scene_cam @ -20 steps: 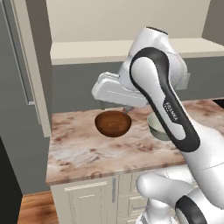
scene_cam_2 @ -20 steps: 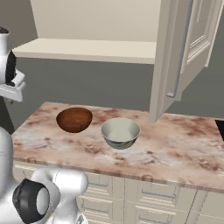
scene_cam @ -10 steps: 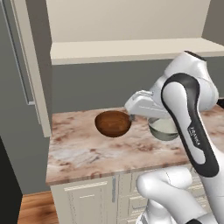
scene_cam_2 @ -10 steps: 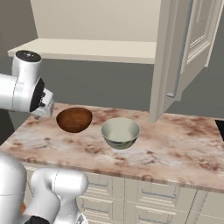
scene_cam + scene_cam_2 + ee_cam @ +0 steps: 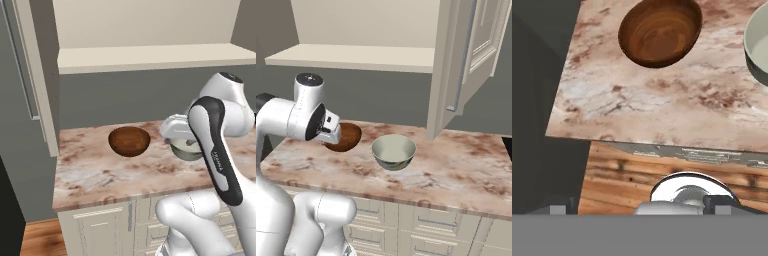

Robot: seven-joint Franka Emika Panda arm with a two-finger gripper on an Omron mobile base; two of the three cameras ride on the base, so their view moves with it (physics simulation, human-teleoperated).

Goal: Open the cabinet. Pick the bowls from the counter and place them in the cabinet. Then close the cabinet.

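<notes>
Hovering above the front part of the counter, the two-finger gripper (image 5: 640, 209) stands wide apart with nothing between its jaws. Its two small dark fingertips (image 5: 558, 209) sit far from each other along the bottom of the hand view.

At the top centre of that view lies the round, glossy reddish-brown wooden bowl (image 5: 660, 31), upright and empty. The pale grey-green ceramic bowl (image 5: 759, 45) is cut off by the upper right edge. Both rest on the pinkish-brown and white marbled stone counter (image 5: 662, 105). They sit near each other but do not touch. Below the slab's edge, brown wooden floor boards (image 5: 622, 180) fill the lower middle of the frame.

In the right base view, the white hand at centre left covers the left part of the wooden bowl. The ceramic bowl stands in full sight just right of it, in the middle of the frame.

In the left base view, the hand sits right of centre, over the back rim of the ceramic bowl, and the arm hides part of it.

Above the counter, the large cream wall cabinet (image 5: 150, 57) is open, with its plain beige shelf bare. One raised-panel door (image 5: 461, 65) juts out at the upper right of the right base view, a slim grey metal bar handle (image 5: 462, 60) running down it. Cream base cupboards with drawers (image 5: 431, 225) line the bottom of the frame under the counter.
</notes>
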